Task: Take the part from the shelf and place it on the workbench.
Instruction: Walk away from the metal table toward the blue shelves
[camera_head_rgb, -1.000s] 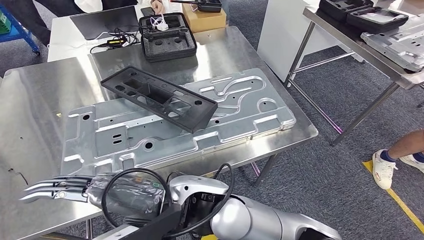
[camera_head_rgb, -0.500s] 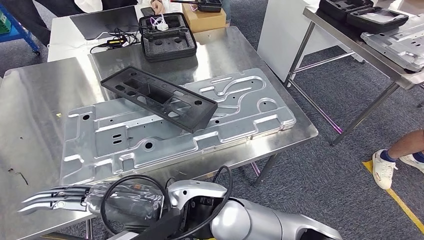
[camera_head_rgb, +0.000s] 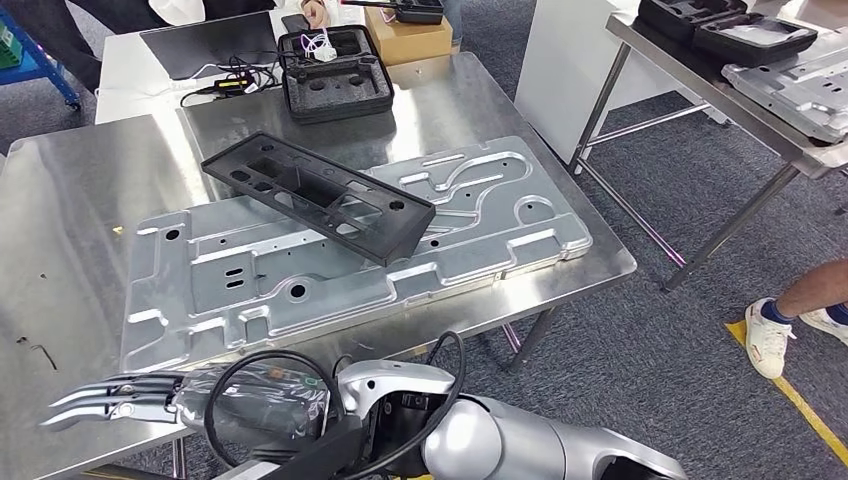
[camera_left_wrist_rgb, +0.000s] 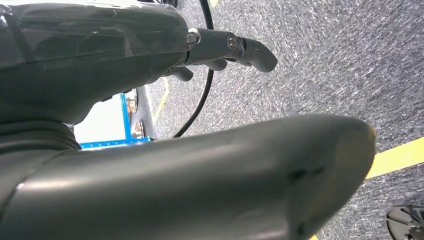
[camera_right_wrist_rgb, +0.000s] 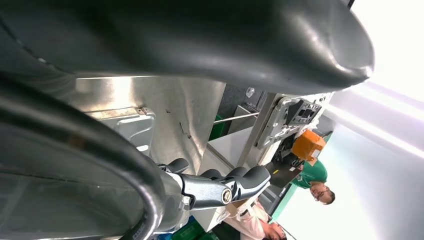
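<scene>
The black plastic frame (camera_head_rgb: 318, 195) lies tilted across the stamped aluminium panel (camera_head_rgb: 350, 255) on the steel workbench (camera_head_rgb: 70, 230). It looks stiff, light and rather slick, best held at its long edges. The right hand (camera_head_rgb: 115, 397) hovers empty, fingers straight; the left hand (camera_left_wrist_rgb: 220, 50) hangs empty, fingers loosely extended.

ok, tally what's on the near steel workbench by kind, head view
Black plastic frame part: 1
Large silver metal plate: 1, lying under the frame
Black foam-lined case: 1, open, at the far edge
Total: 3
</scene>
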